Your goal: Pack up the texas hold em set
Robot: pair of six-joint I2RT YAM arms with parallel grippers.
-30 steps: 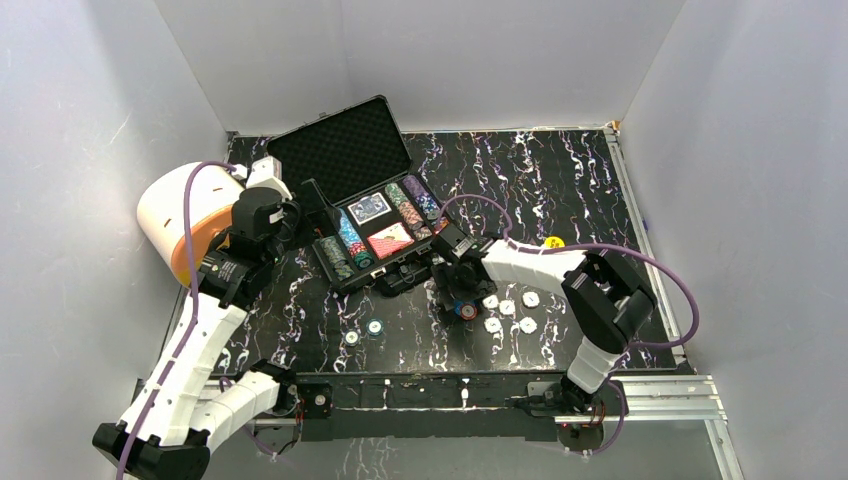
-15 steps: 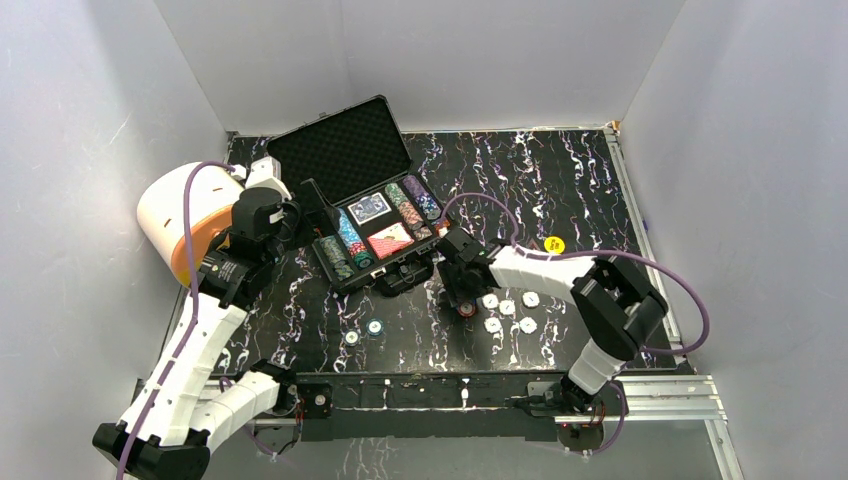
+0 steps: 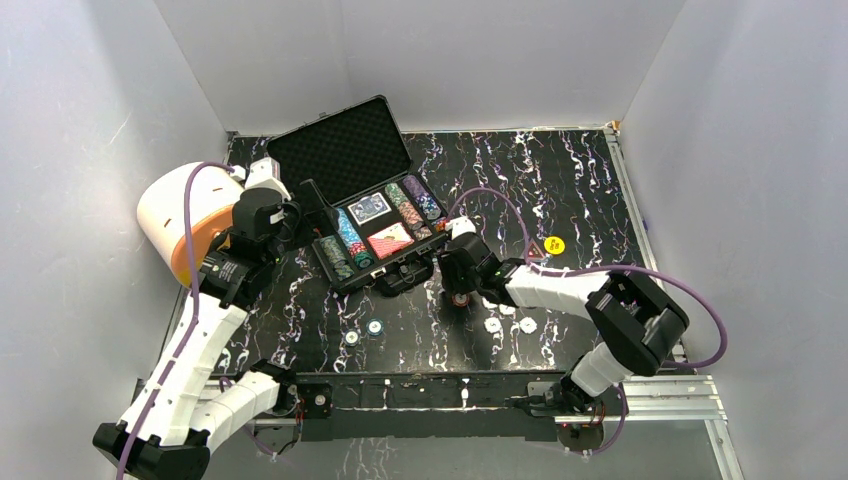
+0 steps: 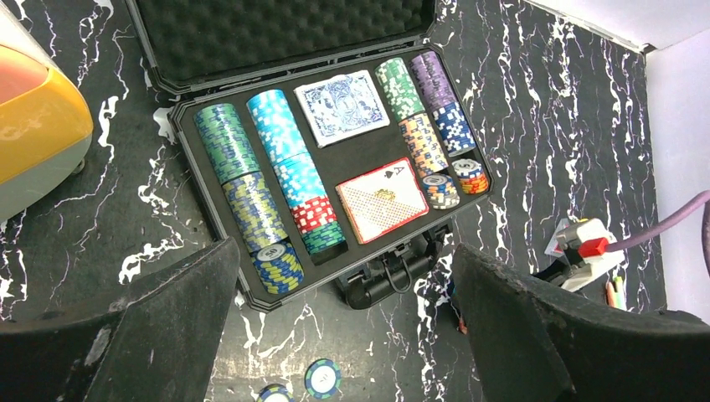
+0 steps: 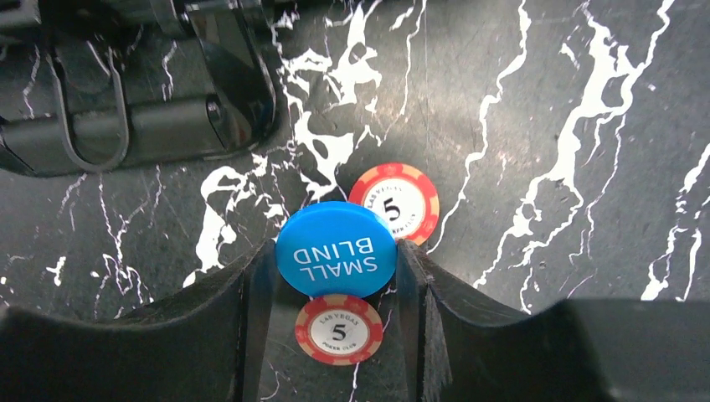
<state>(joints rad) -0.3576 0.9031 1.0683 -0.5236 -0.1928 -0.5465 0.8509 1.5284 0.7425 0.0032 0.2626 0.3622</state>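
Right arm point(image 3: 545, 288): elbow has swung outward and toward the near edge since the earlier frame; forearm now lies lower across the bench point(image 3: 520, 180). It covers three of the five white chips seen before; two white chips point(image 3: 493, 323) point(image 3: 527, 325) show beside it. The wrist has shifted slightly toward the front of the case point(image 3: 340, 150).

Right fingers point(image 5: 243, 335): narrowed from a wider stance and now clamped on the blue SMALL BLIND disc point(image 5: 336, 249), one finger pressing each side of its rim. One red 5 chip point(image 5: 393, 201) lies flat just behind the disc, and a second red 5 chip point(image 5: 339, 328) lies between the fingers beneath it. The case handle point(image 5: 84, 117) is near, up and left in the wrist view.

Left arm unchanged. Left fingers point(image 4: 180, 310) stand wide apart, holding nothing, above the near left side of the case.

Case open on the bench, lid tipped back, with chip rows in the foam slots, a blue-backed card deck point(image 4: 342, 106) and a face-up deck point(image 4: 383, 199) showing the ace of spades. Two loose chips point(image 3: 374, 326) point(image 3: 352, 337) lie in front of the case. The yellow button point(image 3: 554, 243) sits well right of the case. White-and-orange cylinder point(image 3: 180, 215) at far left.
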